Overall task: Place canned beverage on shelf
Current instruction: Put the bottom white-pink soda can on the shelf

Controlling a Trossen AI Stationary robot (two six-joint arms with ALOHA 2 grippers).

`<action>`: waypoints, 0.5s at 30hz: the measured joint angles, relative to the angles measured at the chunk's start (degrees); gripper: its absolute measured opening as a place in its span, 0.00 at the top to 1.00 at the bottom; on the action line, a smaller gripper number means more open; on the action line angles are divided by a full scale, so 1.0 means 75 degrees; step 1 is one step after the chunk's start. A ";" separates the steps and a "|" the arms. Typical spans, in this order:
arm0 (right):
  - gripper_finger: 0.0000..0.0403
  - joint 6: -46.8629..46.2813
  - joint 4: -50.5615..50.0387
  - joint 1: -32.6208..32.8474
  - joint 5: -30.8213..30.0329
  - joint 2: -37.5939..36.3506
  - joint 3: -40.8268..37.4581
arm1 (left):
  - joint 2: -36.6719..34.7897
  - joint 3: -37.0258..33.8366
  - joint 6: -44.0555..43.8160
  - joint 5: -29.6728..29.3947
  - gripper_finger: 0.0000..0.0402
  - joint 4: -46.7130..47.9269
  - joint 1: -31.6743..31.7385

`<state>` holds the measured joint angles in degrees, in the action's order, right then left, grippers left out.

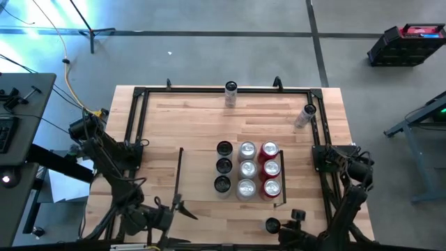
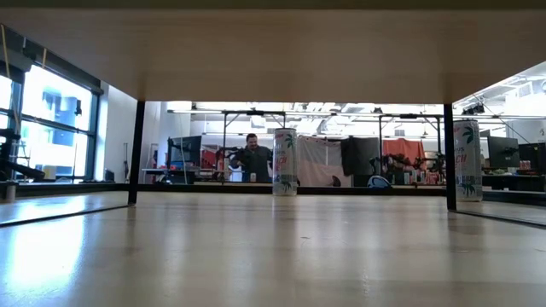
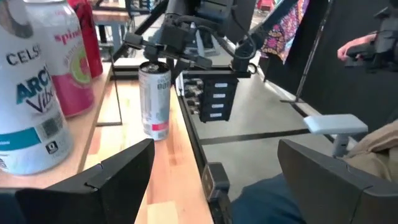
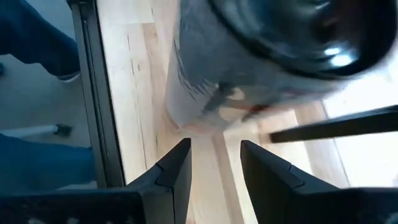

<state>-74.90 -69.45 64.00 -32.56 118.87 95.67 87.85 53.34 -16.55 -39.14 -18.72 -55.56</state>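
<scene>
- My right pincer [image 4: 214,149] sits at the near edge of the table [image 1: 188,111], on the right-hand side, just outside the shelf's [image 1: 198,174] right rail
- Its two fingers stand a narrow way apart, with only bare wood showing between them; it pinches nothing
- The loose can [image 4: 205,81] stands upright just past those fingertips, its dark top towards my wrist camera; from above it shows as a dark-topped can [image 1: 272,225] beside the pincer [image 1: 296,215], outside the shelf
- Seen from my other wrist, the right pincer's fingers hang about the top of that can [image 3: 154,99]; I think they are clear of it, though the angle is poor and I cannot tell for certain
- My left pincer [image 3: 214,165] waits with its fingers spread wide and nothing in them, at the near edge by the shelf's left rail [image 1: 180,207]
- Nine cans [image 1: 247,169] fill the right part of the shelf in three rows of three: dark tops on the left, silver in the middle, red on the right
- The left part of the shelf is bare wood
- Two tall cans stand at the far side, one mid-rail [image 1: 231,94], one near the right corner [image 1: 304,116]
</scene>
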 joint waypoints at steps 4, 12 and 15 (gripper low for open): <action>0.70 0.0178 0.0768 -0.0101 0.0006 0.0009 -0.0350 | 0.0003 0.0000 -0.0117 0.0400 0.18 0.0073 0.0081; 0.70 0.1018 0.2211 -0.0217 -0.0511 0.0006 -0.0419 | 0.0003 0.0000 -0.0114 0.0476 0.18 0.0075 0.0078; 0.70 0.1280 0.2492 -0.0237 -0.0540 0.0006 -0.0419 | 0.0085 0.0000 -0.0115 0.0454 0.18 0.0038 0.0081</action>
<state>-65.30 -50.76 62.22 -36.61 118.91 92.53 88.49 53.34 -17.41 -35.74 -18.44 -54.96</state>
